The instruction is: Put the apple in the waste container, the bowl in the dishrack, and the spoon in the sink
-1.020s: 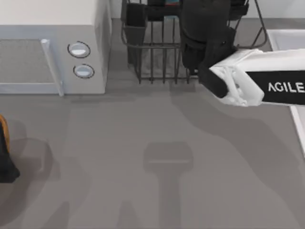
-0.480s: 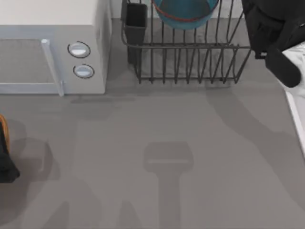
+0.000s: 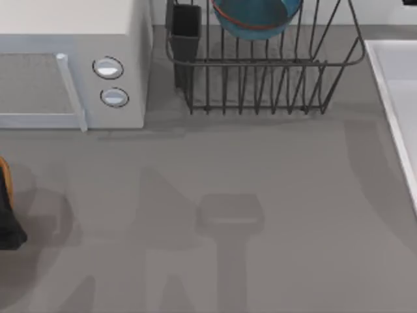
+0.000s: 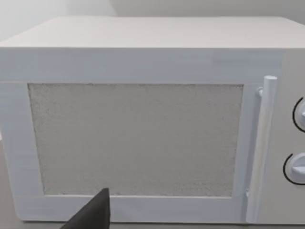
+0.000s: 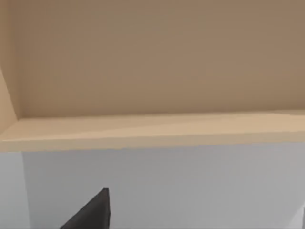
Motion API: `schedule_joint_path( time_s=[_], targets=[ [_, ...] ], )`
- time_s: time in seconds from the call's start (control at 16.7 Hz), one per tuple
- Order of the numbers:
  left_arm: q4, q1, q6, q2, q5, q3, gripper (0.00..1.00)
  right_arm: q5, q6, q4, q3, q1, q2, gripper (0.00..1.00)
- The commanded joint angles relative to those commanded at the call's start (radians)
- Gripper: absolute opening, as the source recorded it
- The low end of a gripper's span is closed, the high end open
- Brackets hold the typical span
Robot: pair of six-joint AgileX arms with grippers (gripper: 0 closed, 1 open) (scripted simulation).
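Note:
The blue bowl (image 3: 257, 14) with its reddish-brown rim rests inside the dark wire dishrack (image 3: 260, 62) at the table's back, with nothing holding it. The pale sink (image 3: 397, 85) runs along the right edge. My left arm (image 3: 8, 215) is parked at the far left edge. In the left wrist view, one dark fingertip (image 4: 95, 214) of the left gripper points at the microwave door. In the right wrist view, one dark fingertip (image 5: 95, 210) of the right gripper hangs before a beige wall and a white surface. The apple, the spoon and the waste container are out of view.
A white microwave (image 3: 71, 65) with two round knobs stands at the back left, right beside the rack's dark utensil cup (image 3: 186, 26). Its door (image 4: 138, 138) and handle (image 4: 262, 143) face the left wrist camera. Grey tabletop (image 3: 228, 195) spreads in front.
My right arm swung from over the dishrack to the right and left the top view. The bowl, first hidden by the arm, now lies uncovered in the rack. The left arm stayed still.

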Motion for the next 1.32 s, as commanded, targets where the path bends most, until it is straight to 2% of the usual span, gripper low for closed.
schedule_joint_path(
  time_s=[0.48, 1.32],
  targets=[
    [0.000, 0.000, 0.000, 0.000, 0.000, 0.000, 1.00, -0.141, 0.008, -0.102, -0.251, -0.074, -0.402, 1.00],
    [0.000, 0.000, 0.000, 0.000, 0.000, 0.000, 1.00, -0.289, 0.015, -0.382, -0.637, -0.220, -0.984, 1.00]
  ],
)
